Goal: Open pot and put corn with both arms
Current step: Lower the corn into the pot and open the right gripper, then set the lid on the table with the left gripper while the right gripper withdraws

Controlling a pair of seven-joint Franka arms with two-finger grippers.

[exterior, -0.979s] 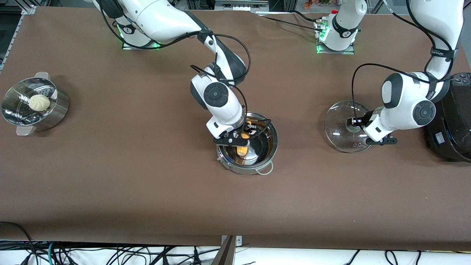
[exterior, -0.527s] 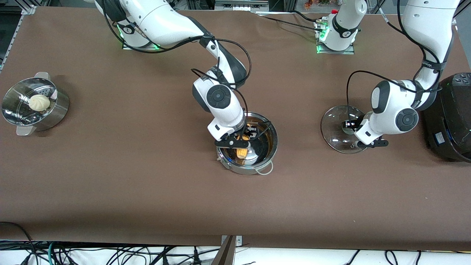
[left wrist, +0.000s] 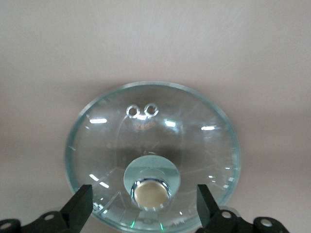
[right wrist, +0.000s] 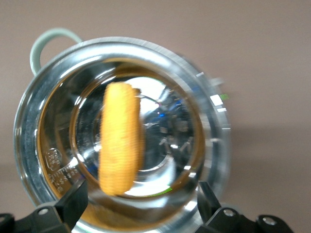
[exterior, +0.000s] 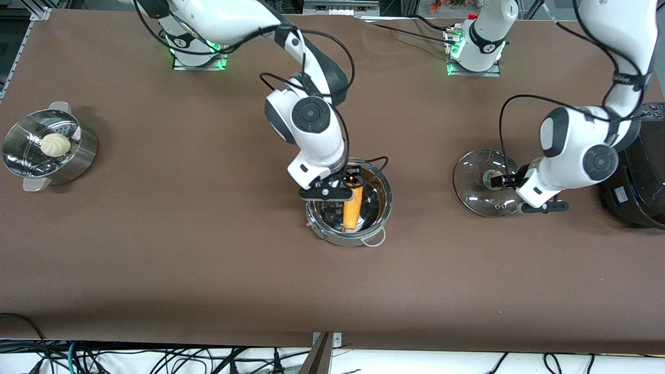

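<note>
The steel pot (exterior: 375,226) stands open mid-table, and the yellow-orange corn (exterior: 352,210) lies inside it. In the right wrist view the corn (right wrist: 120,145) rests on the pot's shiny bottom (right wrist: 170,145). My right gripper (exterior: 347,184) is open and empty, just above the pot. The clear glass lid (exterior: 475,182) lies on the table toward the left arm's end. My left gripper (exterior: 505,181) is open, its fingers (left wrist: 80,208) apart on either side of the lid's round knob (left wrist: 151,193) without touching it.
A perforated steel steamer bowl (exterior: 72,156) with a white bun (exterior: 55,144) stands at the right arm's end of the table. A big black cooker (exterior: 641,171) stands at the left arm's end, close to the left arm.
The corn left the right gripper and now lies in the pot; the right gripper has risen. The left gripper has let go of the lid's knob and drawn back a little.
</note>
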